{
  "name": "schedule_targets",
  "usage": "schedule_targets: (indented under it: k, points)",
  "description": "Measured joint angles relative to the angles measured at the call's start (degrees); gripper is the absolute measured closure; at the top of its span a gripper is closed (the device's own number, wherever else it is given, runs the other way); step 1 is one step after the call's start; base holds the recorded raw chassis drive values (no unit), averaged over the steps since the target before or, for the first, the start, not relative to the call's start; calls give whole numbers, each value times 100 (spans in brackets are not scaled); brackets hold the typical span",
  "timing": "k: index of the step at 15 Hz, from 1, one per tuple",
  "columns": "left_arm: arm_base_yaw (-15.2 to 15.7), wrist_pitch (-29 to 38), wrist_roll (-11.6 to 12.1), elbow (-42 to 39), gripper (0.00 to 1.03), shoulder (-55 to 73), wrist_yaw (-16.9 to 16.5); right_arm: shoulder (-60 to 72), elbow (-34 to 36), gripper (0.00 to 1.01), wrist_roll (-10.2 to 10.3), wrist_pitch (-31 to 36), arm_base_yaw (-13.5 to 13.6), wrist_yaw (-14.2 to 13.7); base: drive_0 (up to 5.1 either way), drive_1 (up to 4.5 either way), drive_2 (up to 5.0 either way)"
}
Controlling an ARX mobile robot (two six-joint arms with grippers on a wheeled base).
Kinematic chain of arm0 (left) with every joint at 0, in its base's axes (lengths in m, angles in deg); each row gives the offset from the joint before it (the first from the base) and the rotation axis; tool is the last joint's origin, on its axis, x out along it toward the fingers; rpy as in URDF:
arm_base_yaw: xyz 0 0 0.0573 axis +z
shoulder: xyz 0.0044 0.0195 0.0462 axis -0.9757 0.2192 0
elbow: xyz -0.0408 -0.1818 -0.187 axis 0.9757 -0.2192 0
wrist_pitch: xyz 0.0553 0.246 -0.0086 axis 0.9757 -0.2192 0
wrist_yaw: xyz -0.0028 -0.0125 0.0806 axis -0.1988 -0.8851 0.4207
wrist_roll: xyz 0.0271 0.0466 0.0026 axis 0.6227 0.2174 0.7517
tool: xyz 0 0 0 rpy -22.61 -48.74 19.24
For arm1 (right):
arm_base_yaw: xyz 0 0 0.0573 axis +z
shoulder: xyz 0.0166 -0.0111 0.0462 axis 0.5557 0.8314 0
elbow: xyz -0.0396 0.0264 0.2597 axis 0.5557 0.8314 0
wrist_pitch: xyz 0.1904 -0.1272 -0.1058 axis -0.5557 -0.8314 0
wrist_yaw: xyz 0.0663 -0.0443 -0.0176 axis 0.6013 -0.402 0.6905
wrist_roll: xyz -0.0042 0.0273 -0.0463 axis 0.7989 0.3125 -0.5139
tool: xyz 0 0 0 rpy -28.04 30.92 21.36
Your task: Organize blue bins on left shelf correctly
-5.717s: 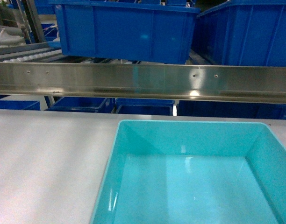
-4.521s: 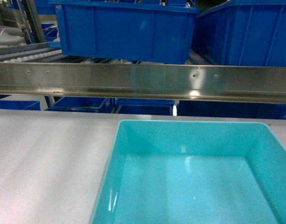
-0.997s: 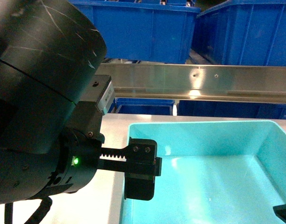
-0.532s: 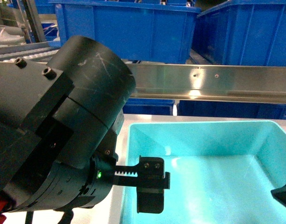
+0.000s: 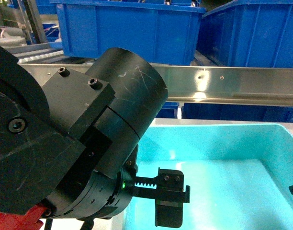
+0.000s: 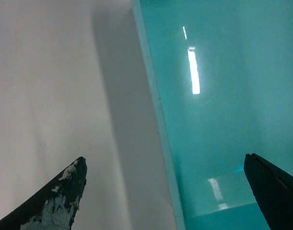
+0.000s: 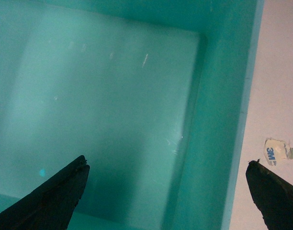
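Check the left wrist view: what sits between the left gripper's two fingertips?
The turquoise bin's left wall rim, straddled by the open left gripper: one fingertip over the white table, the other over the bin's inside.

The bin [image 5: 242, 143] is glossy, smooth turquoise plastic that mirrors the lamps, and the bench [image 6: 46, 81] beside it is matt pale grey. Behind the bin, the shelf [image 5: 232, 84] rail is brushed, shiny steel under smooth dark blue plastic crates [image 5: 132, 31]. The left claw [image 6: 165, 191] has black fingers [image 6: 60, 196] with chipped, flaking paint.
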Motion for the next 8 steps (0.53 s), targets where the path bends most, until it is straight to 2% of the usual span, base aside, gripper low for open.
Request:
schedule_targets:
  k: [8]
  points:
    - [-168,-289,-175,197,5,282,66,332,376,3,-286,299,-382,87,0,0,0]
